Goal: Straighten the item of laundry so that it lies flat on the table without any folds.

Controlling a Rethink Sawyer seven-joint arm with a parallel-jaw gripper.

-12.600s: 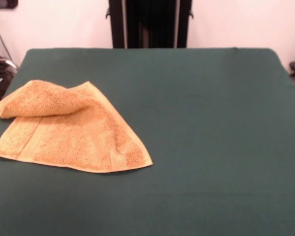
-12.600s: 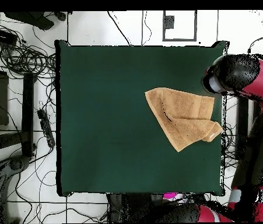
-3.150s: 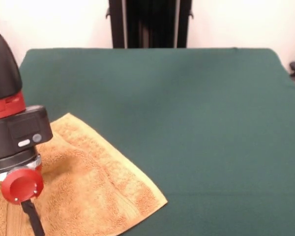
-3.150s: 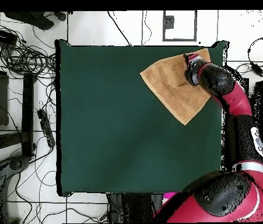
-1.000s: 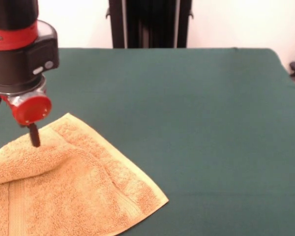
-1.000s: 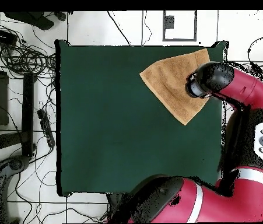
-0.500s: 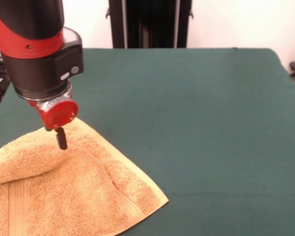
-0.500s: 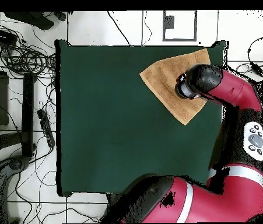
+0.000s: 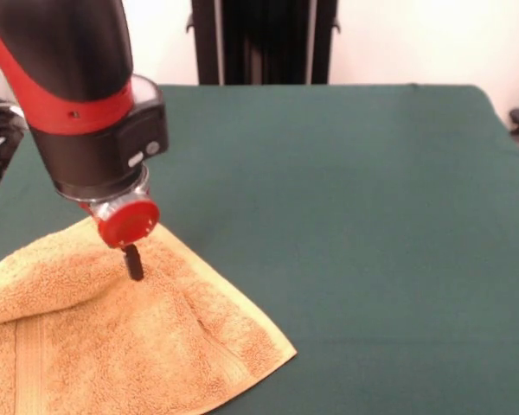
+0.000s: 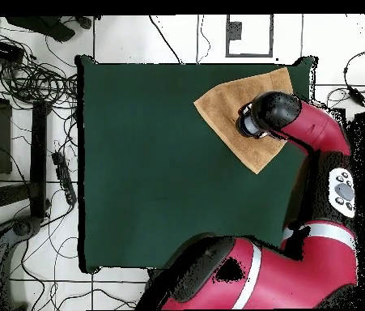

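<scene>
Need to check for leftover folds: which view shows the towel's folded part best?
The front view: the towel has a rolled-over fold at its left side, beside the gripper. In the overhead view the arm covers part of the towel and no fold shows.

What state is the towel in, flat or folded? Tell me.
Folded. In the front view, one corner of the towel lies rolled over itself in a puffy flap at the left; the rest lies flat.

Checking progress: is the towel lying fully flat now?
No: the towel has a raised fold along its left side in the front view.
</scene>
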